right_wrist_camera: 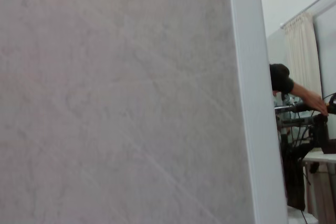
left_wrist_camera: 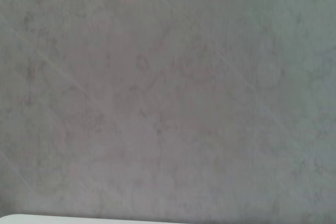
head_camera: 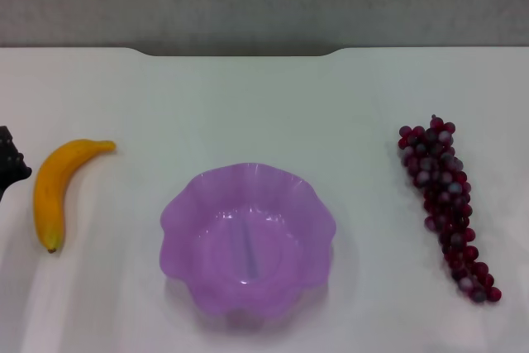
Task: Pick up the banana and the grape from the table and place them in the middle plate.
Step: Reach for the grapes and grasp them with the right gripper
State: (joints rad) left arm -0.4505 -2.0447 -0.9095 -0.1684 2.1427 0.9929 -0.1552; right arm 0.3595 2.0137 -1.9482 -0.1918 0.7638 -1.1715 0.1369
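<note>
Translucent purple scalloped plate [head_camera: 248, 241] sits empty; curved yellow banana [head_camera: 54, 188] left of it, dark red grape bunch [head_camera: 445, 204] right. Left gripper [head_camera: 10, 167], jaws unreadable, probably starts toward the banana.

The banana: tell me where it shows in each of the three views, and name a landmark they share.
Head view: banana lies left on the table, apart from the middle plate.
Left wrist view: absent.
Right wrist view: absent.
Shared landmark: none; both wrist views show mostly grey wall.
</note>
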